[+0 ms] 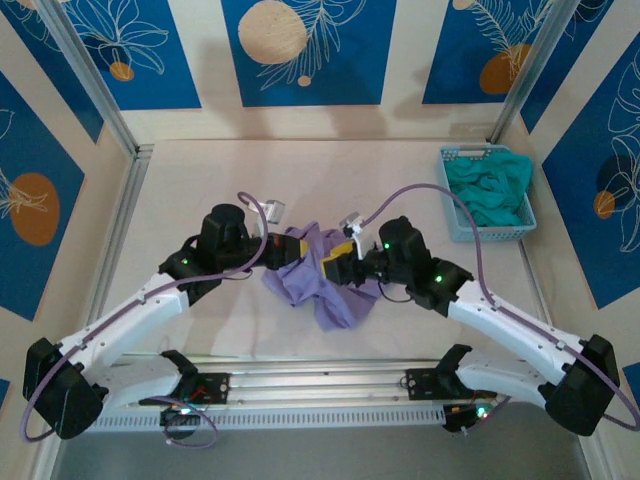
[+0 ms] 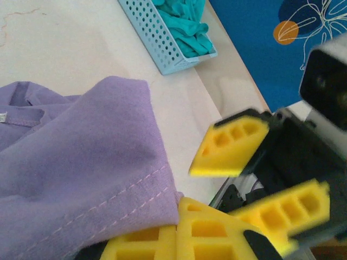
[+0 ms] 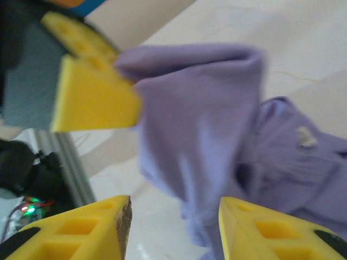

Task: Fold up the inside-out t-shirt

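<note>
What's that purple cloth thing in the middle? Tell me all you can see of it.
It is a lavender t-shirt of soft, thin-looking cloth, crumpled in a loose heap on the table between the two arms. Pale stitching runs along a hem, and a small white tag shows. One fold is raised, pinched in the shut left gripper; the rest lies slack on the table. The right gripper is open close to that fold.
</note>
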Controlling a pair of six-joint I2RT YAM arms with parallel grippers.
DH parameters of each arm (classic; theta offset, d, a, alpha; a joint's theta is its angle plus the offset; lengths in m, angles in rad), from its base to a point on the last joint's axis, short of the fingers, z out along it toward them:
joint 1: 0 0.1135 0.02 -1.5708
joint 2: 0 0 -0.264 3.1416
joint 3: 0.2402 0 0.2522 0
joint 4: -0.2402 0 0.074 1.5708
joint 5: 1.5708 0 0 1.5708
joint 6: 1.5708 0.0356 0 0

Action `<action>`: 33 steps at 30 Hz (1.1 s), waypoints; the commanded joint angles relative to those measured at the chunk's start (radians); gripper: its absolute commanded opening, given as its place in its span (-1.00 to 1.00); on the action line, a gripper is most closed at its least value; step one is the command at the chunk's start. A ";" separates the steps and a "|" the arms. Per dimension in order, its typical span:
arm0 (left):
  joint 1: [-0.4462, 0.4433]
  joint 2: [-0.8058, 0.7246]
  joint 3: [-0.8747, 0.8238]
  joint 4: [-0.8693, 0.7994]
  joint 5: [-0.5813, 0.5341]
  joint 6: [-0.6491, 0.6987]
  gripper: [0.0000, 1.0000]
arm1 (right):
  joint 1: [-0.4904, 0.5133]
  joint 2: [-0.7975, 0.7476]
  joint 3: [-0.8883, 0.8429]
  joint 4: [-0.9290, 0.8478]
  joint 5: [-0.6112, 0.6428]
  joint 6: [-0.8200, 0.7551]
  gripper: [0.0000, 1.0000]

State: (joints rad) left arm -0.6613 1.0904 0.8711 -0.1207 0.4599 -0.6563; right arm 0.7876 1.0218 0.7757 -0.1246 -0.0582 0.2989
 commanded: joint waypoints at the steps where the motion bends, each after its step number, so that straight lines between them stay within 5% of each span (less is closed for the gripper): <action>1: -0.020 0.000 0.043 0.004 -0.032 -0.031 -1.00 | 0.046 0.053 -0.027 0.176 -0.022 0.034 0.00; 9: -0.027 -0.013 0.042 0.004 -0.038 -0.034 -1.00 | 0.079 0.152 -0.022 0.293 0.161 0.146 0.00; 15: -0.026 -0.025 0.042 0.015 -0.028 -0.038 -1.00 | 0.057 0.164 -0.004 0.237 0.234 0.155 -0.63; 18: -0.023 -0.030 0.048 -0.001 -0.046 -0.026 -1.00 | 0.024 0.141 -0.026 0.251 0.134 0.108 -0.90; 24: 0.027 -0.025 0.052 -0.019 0.008 0.027 -1.00 | -0.119 0.092 -0.072 0.324 -0.296 0.090 -1.00; 33: 0.051 -0.058 0.028 -0.052 0.139 0.218 -0.37 | -0.238 0.090 -0.074 0.338 -0.551 0.128 -1.00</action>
State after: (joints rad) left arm -0.6170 1.0569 0.8894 -0.1467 0.5262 -0.5362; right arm 0.5659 1.1255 0.7044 0.1959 -0.4728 0.4126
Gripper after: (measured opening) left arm 0.296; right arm 0.059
